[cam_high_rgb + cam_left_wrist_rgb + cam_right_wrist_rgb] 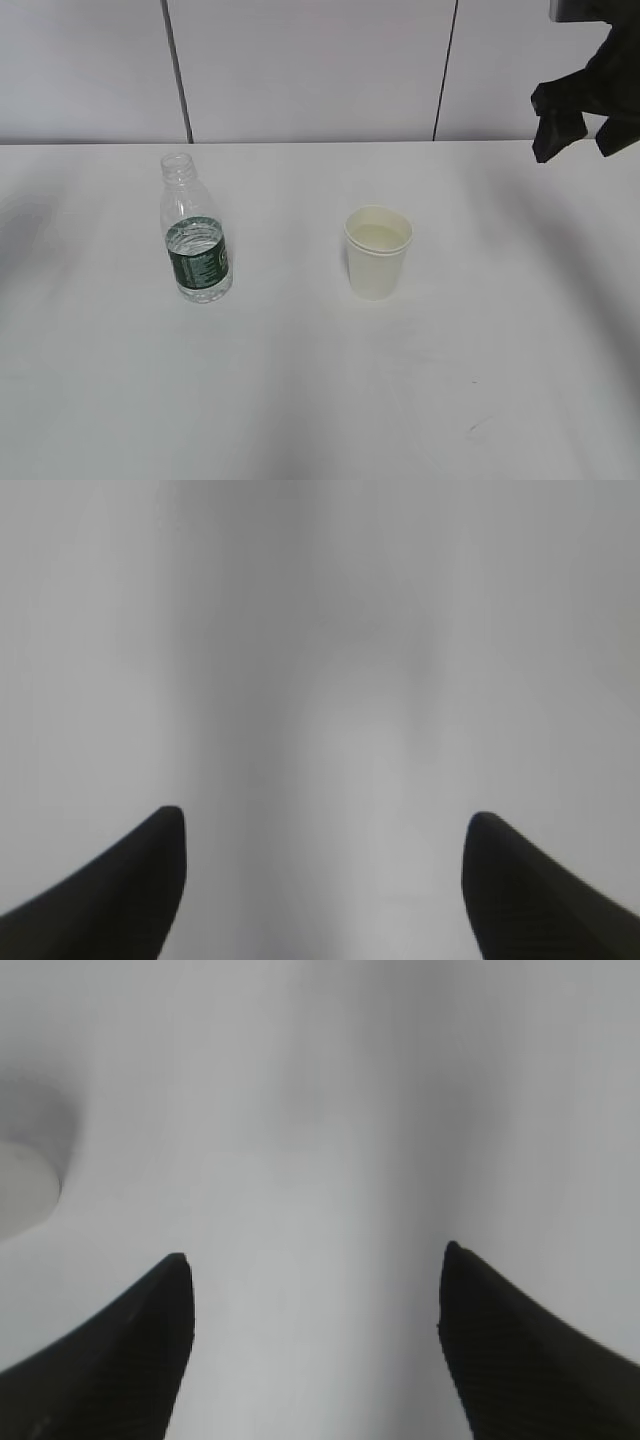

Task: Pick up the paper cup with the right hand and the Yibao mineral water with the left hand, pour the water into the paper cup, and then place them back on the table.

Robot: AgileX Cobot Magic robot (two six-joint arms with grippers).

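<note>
The Yibao mineral water (197, 232), a clear uncapped bottle with a dark green label, stands upright on the left of the white table (400, 400), partly filled. The paper cup (378, 251) stands upright near the middle with liquid in it. My right gripper (578, 148) hangs high at the far right, well away from the cup. In the right wrist view it (315, 1255) is open and empty over bare table, with a blurred pale round shape (22, 1195) at the left edge. My left gripper (327, 818) is open and empty over bare table; it is out of the exterior view.
A white panelled wall (310, 70) with dark seams runs behind the table. A small dark speck (472, 428) marks the tabletop at the front right.
</note>
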